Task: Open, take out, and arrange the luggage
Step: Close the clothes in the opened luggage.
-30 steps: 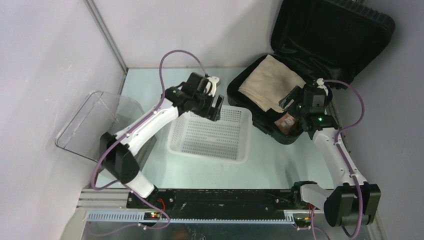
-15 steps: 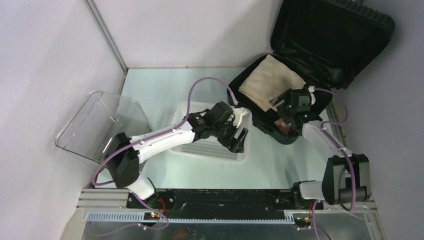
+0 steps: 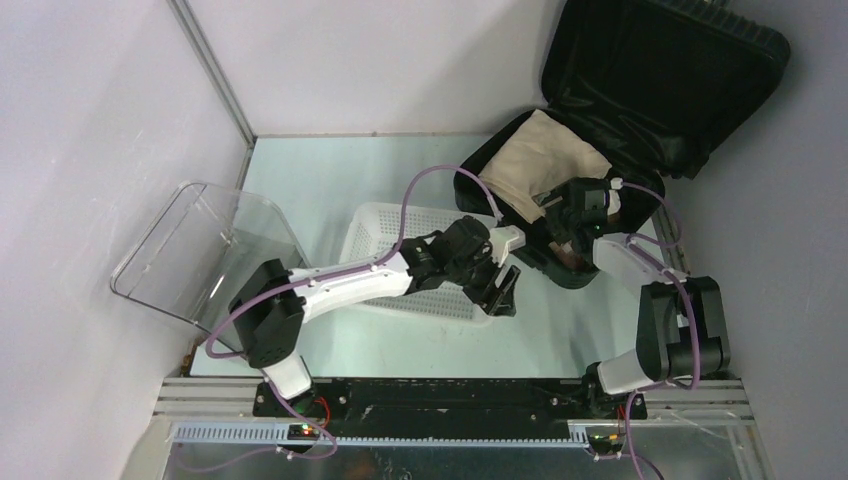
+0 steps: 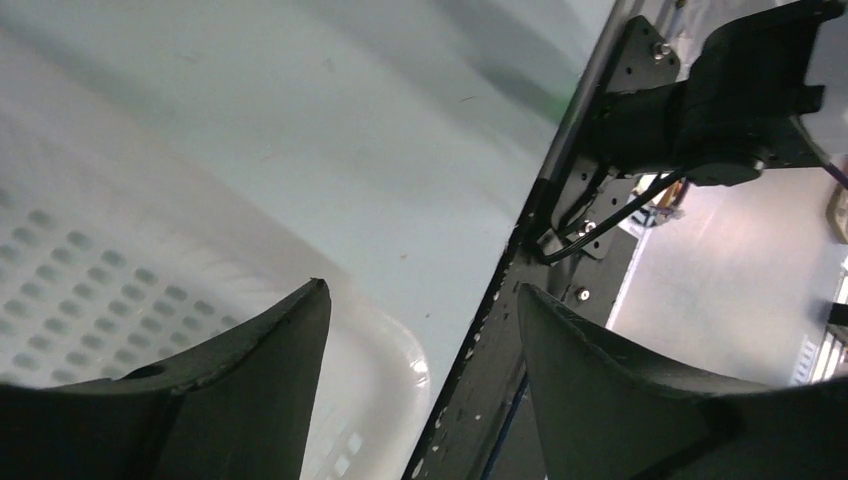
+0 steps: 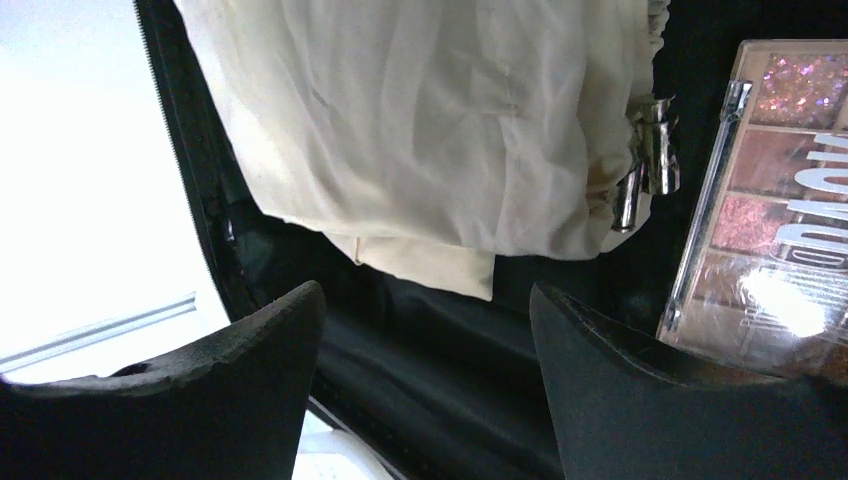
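The black luggage (image 3: 690, 80) lies open at the back right, lid leaning up. Inside it lie a cream folded cloth (image 3: 535, 165) and a pink eyeshadow palette (image 3: 573, 253). In the right wrist view the cloth (image 5: 430, 130) fills the top and the palette (image 5: 770, 200) is at the right. My right gripper (image 3: 567, 218) is open and empty, hovering over the luggage's black lining (image 5: 440, 340) near its front wall. My left gripper (image 3: 505, 290) is open and empty over the near right corner of the white perforated basket (image 3: 375, 228), whose rim (image 4: 390, 340) shows in the left wrist view.
A clear plastic bin (image 3: 200, 250) lies tipped at the left. The black base rail (image 3: 430, 395) runs along the near edge and also shows in the left wrist view (image 4: 560, 240). Walls close in the left, back and right sides.
My left arm has swung from the basket's far left corner across to its near right corner. My right gripper has moved left and further into the luggage.
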{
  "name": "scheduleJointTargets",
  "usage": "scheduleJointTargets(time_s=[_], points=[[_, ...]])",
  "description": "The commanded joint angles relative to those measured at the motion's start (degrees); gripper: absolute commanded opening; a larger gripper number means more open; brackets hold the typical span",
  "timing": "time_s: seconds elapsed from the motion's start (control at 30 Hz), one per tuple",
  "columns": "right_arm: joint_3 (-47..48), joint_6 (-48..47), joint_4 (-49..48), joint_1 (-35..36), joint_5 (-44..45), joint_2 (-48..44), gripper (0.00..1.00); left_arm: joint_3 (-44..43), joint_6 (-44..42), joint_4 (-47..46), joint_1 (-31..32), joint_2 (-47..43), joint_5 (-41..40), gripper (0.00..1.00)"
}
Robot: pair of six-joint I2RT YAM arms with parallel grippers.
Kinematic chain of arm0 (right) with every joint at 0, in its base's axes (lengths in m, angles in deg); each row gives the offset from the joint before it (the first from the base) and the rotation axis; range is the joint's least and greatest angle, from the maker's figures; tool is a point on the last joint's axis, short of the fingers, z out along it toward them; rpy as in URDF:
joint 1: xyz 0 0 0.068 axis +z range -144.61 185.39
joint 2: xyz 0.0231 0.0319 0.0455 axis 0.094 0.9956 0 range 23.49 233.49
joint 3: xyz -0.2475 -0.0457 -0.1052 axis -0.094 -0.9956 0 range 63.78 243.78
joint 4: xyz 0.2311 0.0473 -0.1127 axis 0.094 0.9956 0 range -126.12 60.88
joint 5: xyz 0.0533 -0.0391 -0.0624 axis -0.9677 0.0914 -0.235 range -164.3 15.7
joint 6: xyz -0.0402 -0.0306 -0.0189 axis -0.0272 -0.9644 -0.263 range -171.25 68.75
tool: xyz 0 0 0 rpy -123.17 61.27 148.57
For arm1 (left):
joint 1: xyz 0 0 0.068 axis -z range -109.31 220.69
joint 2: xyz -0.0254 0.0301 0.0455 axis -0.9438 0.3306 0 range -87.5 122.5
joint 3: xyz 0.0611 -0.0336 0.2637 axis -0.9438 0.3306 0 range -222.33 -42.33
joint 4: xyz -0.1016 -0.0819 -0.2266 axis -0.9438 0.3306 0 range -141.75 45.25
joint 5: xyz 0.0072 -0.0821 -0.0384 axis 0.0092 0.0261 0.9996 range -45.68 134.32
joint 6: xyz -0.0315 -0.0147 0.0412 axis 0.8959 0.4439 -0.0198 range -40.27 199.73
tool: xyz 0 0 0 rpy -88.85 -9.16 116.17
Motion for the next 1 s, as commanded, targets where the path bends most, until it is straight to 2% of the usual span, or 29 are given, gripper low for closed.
scheduleJointTargets(time_s=[0.0,0.23,0.47,0.7,0.97], points=[[0.2,2.0,-4.7,0.2,1.8,2.2,0.77,-0.2,2.4,-6.9,1.5,2.0,2.7,0.73],[0.2,1.8,-7.4,0.1,1.2,4.7,0.77,-1.3,3.1,-6.9,2.3,2.0,1.5,0.72],[0.3,4.1,-10.5,0.2,1.2,7.8,0.74,-0.2,-0.9,-0.4,2.3,-4.5,-8.2,0.74],[0.2,5.3,-15.7,-0.7,1.5,10.6,0.70,1.9,-1.2,6.9,2.2,-9.2,-17.3,0.76],[0.2,2.2,-20.8,-1.6,0.9,12.2,0.61,4.4,-1.5,5.5,2.2,-8.0,-14.9,0.80]])
